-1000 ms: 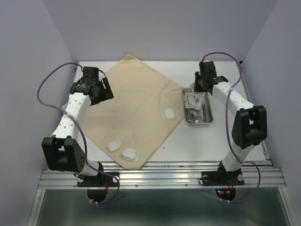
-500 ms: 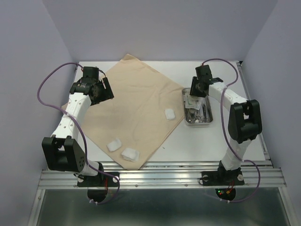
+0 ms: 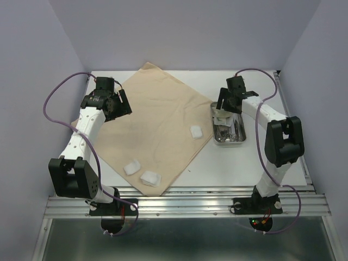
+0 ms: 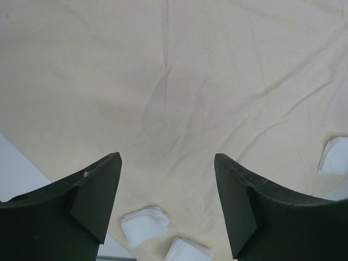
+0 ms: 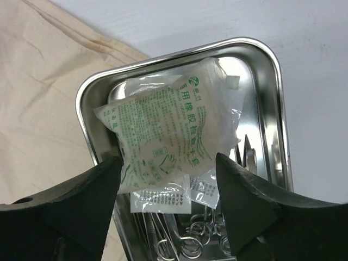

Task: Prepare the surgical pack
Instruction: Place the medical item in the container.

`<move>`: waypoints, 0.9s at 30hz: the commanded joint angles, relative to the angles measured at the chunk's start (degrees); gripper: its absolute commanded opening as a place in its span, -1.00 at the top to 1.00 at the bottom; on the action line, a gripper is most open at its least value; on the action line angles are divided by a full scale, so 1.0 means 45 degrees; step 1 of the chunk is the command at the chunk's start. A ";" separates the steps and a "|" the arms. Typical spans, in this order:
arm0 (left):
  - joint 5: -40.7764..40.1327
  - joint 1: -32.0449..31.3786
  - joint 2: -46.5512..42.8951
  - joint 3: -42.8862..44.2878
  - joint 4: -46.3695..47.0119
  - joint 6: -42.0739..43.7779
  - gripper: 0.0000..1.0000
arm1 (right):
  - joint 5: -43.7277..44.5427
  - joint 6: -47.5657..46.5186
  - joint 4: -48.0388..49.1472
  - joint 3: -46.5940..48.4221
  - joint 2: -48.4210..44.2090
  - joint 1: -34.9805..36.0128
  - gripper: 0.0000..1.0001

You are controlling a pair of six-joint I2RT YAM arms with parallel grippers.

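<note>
One packet [image 5: 168,136], just released by right claw [image 5: 167,163], now wide, lies in tray [image 5: 273,81] at three o'clock of cloth [image 4: 163,65]; left claw [image 4: 167,163] wide, empty; pads [image 3: 196,132] still on cloth.

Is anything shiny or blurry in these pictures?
Right wrist view: the steel tray glares at its rim, and the printed packet is sharp. Left wrist view: the beige cloth is evenly lit, with soft wrinkle shadows. Top view: soft, even light.
</note>
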 commanded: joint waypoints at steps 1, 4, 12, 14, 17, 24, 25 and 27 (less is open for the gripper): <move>0.0075 0.0084 0.0011 0.0292 0.0175 0.0142 -0.61 | 0.0178 -0.0235 0.0801 -0.0361 -0.1356 -0.0055 -0.44; 0.0075 0.0084 0.0089 0.0292 0.0195 0.0141 -0.61 | -0.0037 -0.0333 0.0919 -0.0810 -0.1610 -0.0055 -0.22; 0.0075 0.0084 0.0186 0.0292 0.0215 0.0122 -0.60 | -0.1344 -0.0138 0.1797 -0.1885 -0.1377 -0.0055 0.41; 0.0075 0.0084 0.0186 0.0272 0.0215 0.0102 -0.60 | -0.1288 -0.0040 0.2168 -0.1944 -0.1065 -0.0055 0.49; 0.0075 0.0084 0.0147 0.0214 0.0215 0.0083 -0.59 | -0.1131 -0.0059 0.2306 -0.1769 -0.0539 -0.0055 0.51; 0.0075 0.0084 0.0089 0.0155 0.0234 0.0083 -0.59 | -0.1073 -0.0313 0.2052 -0.1729 -0.1374 -0.0055 0.58; 0.0075 0.0084 0.0089 0.0174 0.0215 0.0083 -0.59 | -0.1111 -0.0410 0.2052 -0.1729 -0.1550 -0.0055 0.57; 0.0075 0.0084 0.0069 0.0194 0.0215 0.0083 -0.58 | -0.1267 -0.0489 0.2052 -0.1671 -0.1979 -0.0055 0.58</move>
